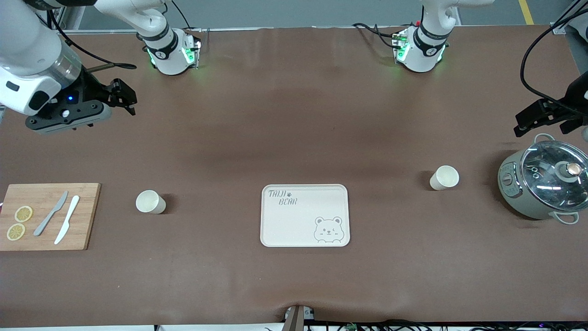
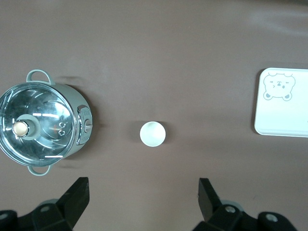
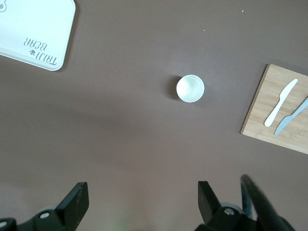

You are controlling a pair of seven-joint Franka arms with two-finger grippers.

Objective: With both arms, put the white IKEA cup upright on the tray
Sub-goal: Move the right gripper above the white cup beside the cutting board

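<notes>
Brown covering spreads over the surface [image 1: 294, 138]. Nearest the front camera we see the tray [image 1: 305, 215], bare, and a wooden cutting board [image 1: 48, 216] with two knives [image 1: 60, 218] and lemon slices [image 1: 19, 222] at the right arm's end. One white cup [image 1: 150, 202] stands upright between board and tray; a second cup [image 1: 444, 178] stands toward the left arm's end, beside a lidded pot [image 1: 544, 182]. Farther up, the right tool [image 1: 123, 99] hangs over bare covering and the left tool [image 1: 542, 117] over the surface by the pot, both spread wide and empty.
</notes>
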